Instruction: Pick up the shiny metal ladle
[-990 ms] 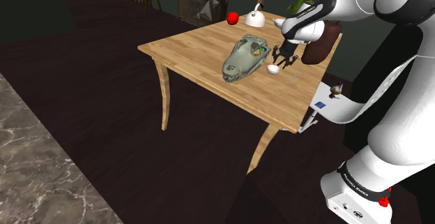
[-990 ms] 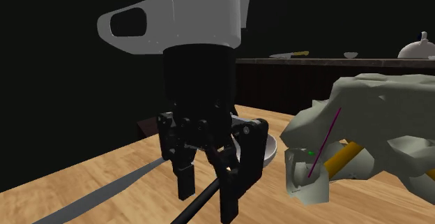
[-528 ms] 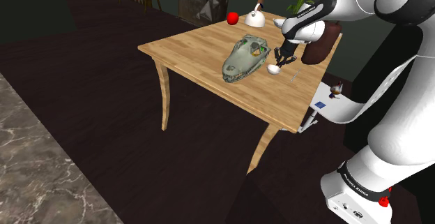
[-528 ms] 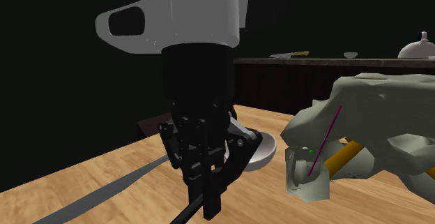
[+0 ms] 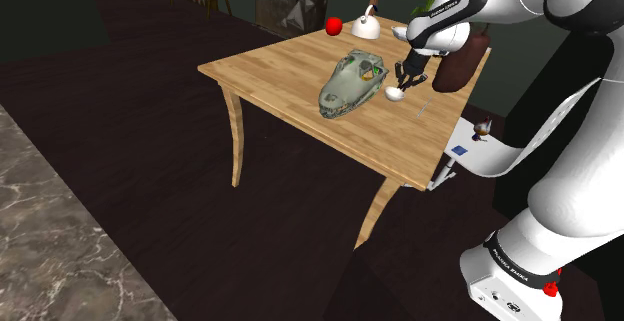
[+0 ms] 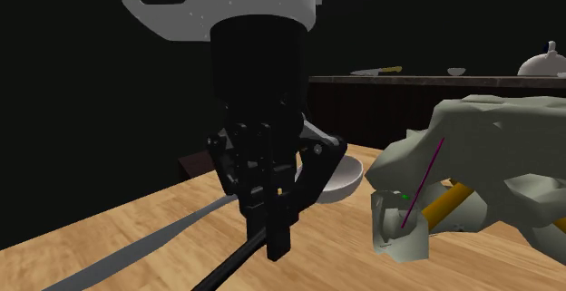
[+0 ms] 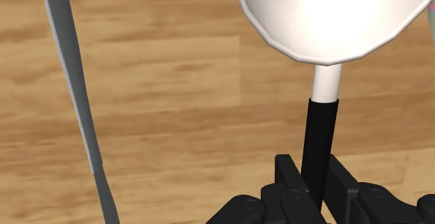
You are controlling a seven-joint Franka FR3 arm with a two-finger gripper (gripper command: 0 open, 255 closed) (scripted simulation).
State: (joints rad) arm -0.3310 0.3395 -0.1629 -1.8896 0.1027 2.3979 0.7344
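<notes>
Ladle [image 7: 327, 13] between jaws (black handle [image 7: 319, 146])

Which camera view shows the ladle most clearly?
The wrist view: the ladle shows a pale bowl and a black handle, clasped between the jaws. The shoulder view shows it small, at the gripper. In the second exterior view the gripper hides part of its bowl.

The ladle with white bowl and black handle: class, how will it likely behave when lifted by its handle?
The white-bowled, black-handled ladle looks rigid, so it should lift as one piece. The black gripper clasps the thin handle away from the wide bowl, so it may pivot bowl-down. Its smooth handle could slip.
</notes>
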